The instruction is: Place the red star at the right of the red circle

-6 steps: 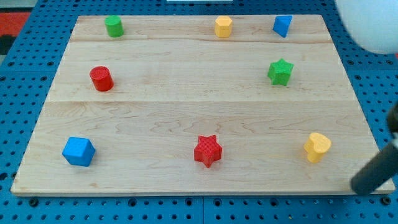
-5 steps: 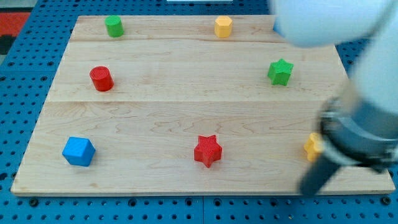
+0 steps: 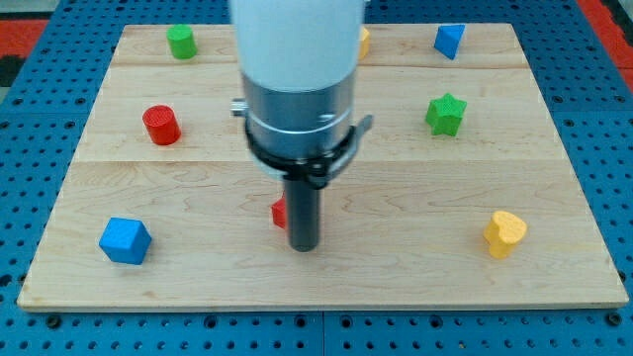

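No pincer showed, only the rod; my tip [image 3: 304, 246] stood touching, or nearly, the red star [image 3: 280, 212], mostly hidden behind it mid-tabletop [image 3: 554, 282]. The red circle [image 3: 161, 126] lay well apart up-left. The star looked light, rigid, apt to pivot; push its lower-right side.

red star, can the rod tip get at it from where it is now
Probably yes: my tip sits right beside the red star, which peeks out on the rod's left, mostly hidden. Whether they touch I cannot tell.
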